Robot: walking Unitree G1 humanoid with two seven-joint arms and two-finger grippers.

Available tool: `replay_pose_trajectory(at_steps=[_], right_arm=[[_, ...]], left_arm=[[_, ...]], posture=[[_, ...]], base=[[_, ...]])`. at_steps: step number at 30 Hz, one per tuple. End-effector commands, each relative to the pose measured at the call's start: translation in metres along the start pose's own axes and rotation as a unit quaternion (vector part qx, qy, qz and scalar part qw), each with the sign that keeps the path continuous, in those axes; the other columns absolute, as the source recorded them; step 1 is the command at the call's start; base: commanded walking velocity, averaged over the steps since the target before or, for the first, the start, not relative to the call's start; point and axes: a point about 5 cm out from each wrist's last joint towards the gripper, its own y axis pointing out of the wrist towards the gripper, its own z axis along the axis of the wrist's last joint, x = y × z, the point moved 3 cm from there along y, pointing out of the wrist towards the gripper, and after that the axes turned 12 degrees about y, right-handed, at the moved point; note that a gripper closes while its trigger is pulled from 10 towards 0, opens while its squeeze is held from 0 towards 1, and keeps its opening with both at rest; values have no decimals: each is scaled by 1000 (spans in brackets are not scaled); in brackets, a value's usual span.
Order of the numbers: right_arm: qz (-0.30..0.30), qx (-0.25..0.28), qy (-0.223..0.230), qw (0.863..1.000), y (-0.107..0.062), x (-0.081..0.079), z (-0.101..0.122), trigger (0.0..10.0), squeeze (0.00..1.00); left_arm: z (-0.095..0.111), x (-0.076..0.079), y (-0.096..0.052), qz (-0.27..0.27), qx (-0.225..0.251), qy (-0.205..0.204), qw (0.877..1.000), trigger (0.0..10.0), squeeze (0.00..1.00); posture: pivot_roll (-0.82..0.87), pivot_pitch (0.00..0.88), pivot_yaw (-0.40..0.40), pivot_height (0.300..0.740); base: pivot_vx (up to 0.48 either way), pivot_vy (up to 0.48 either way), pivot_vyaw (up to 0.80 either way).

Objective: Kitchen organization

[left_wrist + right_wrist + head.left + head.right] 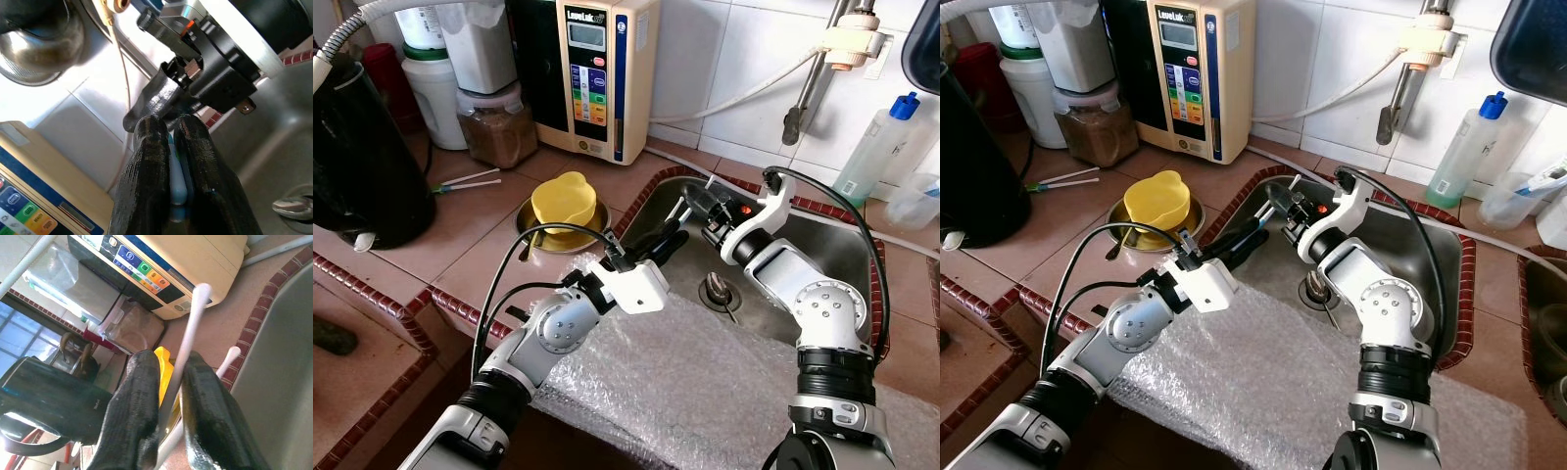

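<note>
**A:** Start at the fingers. What are they on?

**B:** The right gripper pinches a pale thin stick, with a second one just beside it; they look like chopsticks. The left gripper has its fingers pressed on a light blue slim thing (a handle of some sort, I cannot tell what). Both grippers meet over the far-left part of the sink, tips almost touching.

**A:** And around them?

**B:** A metal spoon-like piece lies by the drain. On the counter left of the sink stands a steel bowl with a yellow cup in it, and two more sticks lie farther left. Bubble wrap covers the counter edge in front.

**A:** How far along, then?

**B:** Early to middle, I'd judge. Utensils are lifted but nothing looks stowed; the bowl, cup, loose sticks and the piece at the drain are all left to sort.
</note>
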Motion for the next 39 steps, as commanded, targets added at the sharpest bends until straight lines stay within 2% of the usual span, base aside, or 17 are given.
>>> replay_pose_trajectory(at_steps=[1, 4, 5, 6, 7, 9, 20, 27, 29, 30, 31, 32, 33, 36, 37, 38, 39], right_arm=[[-48, 23, -5, 999, -5, 17, 9, 0, 0], [-46, 28, -4, 999, -5, 15, 10, 0, 0], [-49, 30, -3, 998, -5, 16, 10, 0, 0], [-51, 30, -3, 998, -6, 17, 9, 0, 0], [-53, 31, -3, 998, -6, 17, 9, 0, 0], [-56, 33, -4, 998, -6, 19, 8, 0, 0], [-79, 70, -34, 994, -3, 22, 22, 0, 0], [-117, 84, -149, 978, 1, 29, 20, 0, 0], [-121, 87, -157, 976, 2, 30, 20, 0, 0], [-128, 86, -190, 970, 2, 31, 20, 0, 0], [-143, 80, -269, 949, 2, 36, 19, 0, 0], [-143, 80, -269, 949, 2, 36, 19, 0, 0], [-155, 73, -353, 920, 0, 41, 18, 0, 0], [-161, 58, -397, 902, -2, 50, 12, 0, 0], [-165, 54, -434, 884, -4, 54, 11, 0, 0], [-165, 54, -434, 884, -4, 54, 11, 0, 0], [-173, 43, -460, 870, -4, 59, 9, 0, 0]], left_arm=[[6, -8, 3, 18, 16, 9, 1000, 4118, 0], [4, -9, 1, 18, 15, 10, 1000, 4784, 0], [3, -12, 1, 24, 11, 4, 1000, 10000, 0], [2, -13, 1, 28, 8, -1, 1000, 10000, 0], [0, -16, 1, 38, 3, -14, 999, 10000, 1000], [-2, -21, 2, 52, -3, -37, 998, 10000, 1000], [1, -27, 3, 69, 3, -41, 997, 10000, 1000], [-6, -25, -3, 76, -30, -108, 991, 10000, 1000], [-8, -24, -4, 77, -34, -119, 989, 10000, 1000], [-10, -24, -5, 78, -41, -134, 987, 10000, 1000], [-16, -22, -8, 76, -65, -187, 977, 10000, 1000], [-16, -22, -8, 76, -65, -187, 977, 10000, 1000], [-21, -18, -11, 70, -84, -247, 963, 10000, 1000], [-21, -19, -12, 66, -88, -291, 951, 10000, 1000], [-22, -18, -14, 58, -94, -306, 946, 10000, 1000], [-22, -18, -14, 58, -94, -306, 946, 10000, 1000], [-23, -17, -14, 47, -98, -313, 943, 10000, 1000]], posture=[[22, 0, -3, 740], [22, 0, 1, 740], [22, 0, 2, 740], [22, 0, 2, 740], [22, 0, 3, 740], [22, 0, 3, 740], [28, 0, -3, 740], [38, 0, 8, 740], [39, 0, 9, 740], [41, 0, 11, 740], [41, 0, 12, 740], [41, 0, 12, 740], [45, 0, 12, 740], [49, 0, 12, 740], [50, 0, 13, 740], [50, 0, 13, 740], [52, 0, 15, 740]], base=[[0, 0, 0], [0, 0, 0], [0, 0, 0], [0, 0, 0], [0, 0, 0], [0, 0, 0], [0, 0, 0], [0, 0, 0], [0, 0, 0], [0, 0, 0], [0, 0, 0], [0, 0, 0], [0, 0, 0], [0, 0, 0], [0, 0, 0], [0, 0, 0], [0, 0, 0]])
